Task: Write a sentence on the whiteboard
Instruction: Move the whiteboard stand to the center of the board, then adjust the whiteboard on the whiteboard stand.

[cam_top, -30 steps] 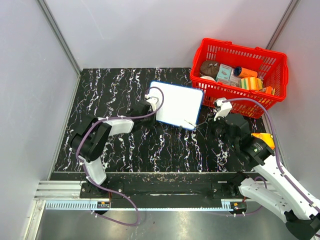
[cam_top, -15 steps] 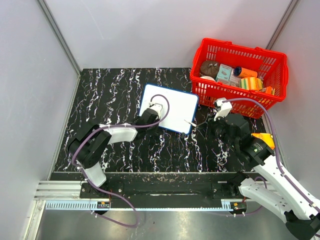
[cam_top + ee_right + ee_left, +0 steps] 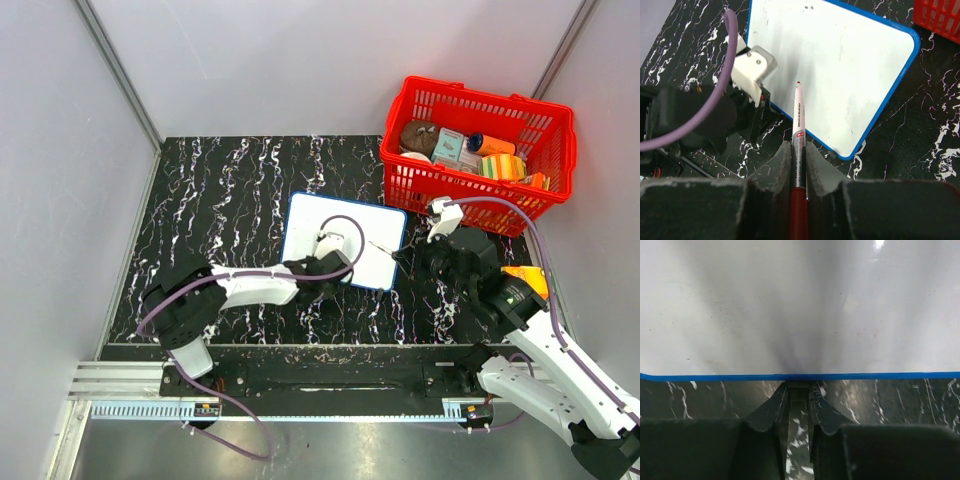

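Note:
The whiteboard (image 3: 370,228) lies flat on the black marbled table, white with a blue frame. Its surface (image 3: 840,65) is blank; no sentence shows on it. My left gripper (image 3: 322,268) is shut on the board's near edge, and in the left wrist view its jaws (image 3: 799,387) meet at the blue frame below the board (image 3: 800,305). My right gripper (image 3: 798,145) is shut on a red marker (image 3: 798,120), cap off. The tip points over the board's near right part. I cannot tell whether it touches. From above, the marker (image 3: 383,246) reaches out from the right gripper (image 3: 405,255).
A red basket (image 3: 470,95) with several small items stands at the back right, close to the board's far right corner; its corner (image 3: 940,15) shows in the right wrist view. Grey walls enclose the table at the left, back and right.
The left arm has swung round to the board's near side, and the board has shifted nearer and turned with it. The right arm and marker have stayed put.

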